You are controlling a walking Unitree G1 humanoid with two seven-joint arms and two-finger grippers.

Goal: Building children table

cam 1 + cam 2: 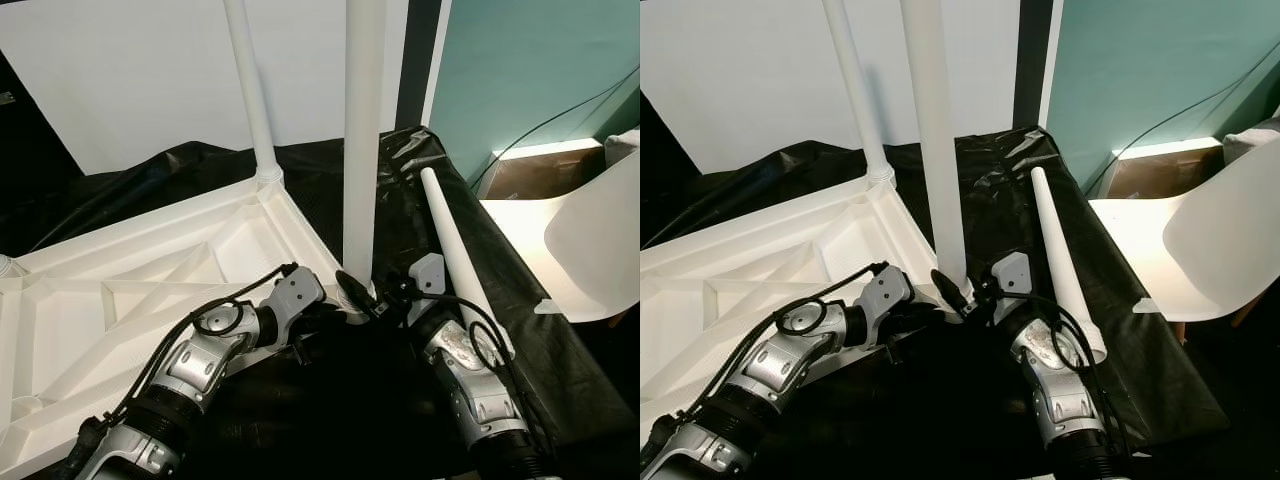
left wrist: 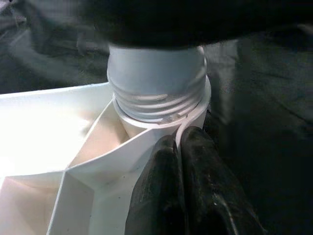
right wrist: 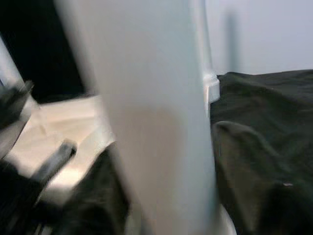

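The upside-down white tabletop (image 1: pixel 150 290) lies on black sheeting (image 1: pixel 330 420), ribbed underside up, and its near right corner is where you are working. A tall white leg (image 1: pixel 362 140) stands upright in that corner's socket; in the left wrist view you see the leg's threaded end (image 2: pixel 156 93) sitting in the socket collar with several threads still showing above the rim.

Your left gripper (image 1: pixel 335 310) sits low at the corner's near edge, its two black fingers (image 2: pixel 166 196) pinching the tabletop's thin edge wall between them just beside the collar. Your right gripper (image 1: pixel 372 295) is at the foot of the same leg from the right; the leg fills its wrist view at close range, and you cannot tell how its fingers stand.

A second leg (image 1: pixel 252 95) stands already mounted at the far right corner. A loose leg (image 1: pixel 458 255) lies on the sheeting just right of your right arm, running from far to near.

Right of the sheeting's edge there is a white chair (image 1: pixel 1220 250) close by, with a teal wall (image 1: pixel 530 70) behind it. To the left, the tabletop takes up the room.
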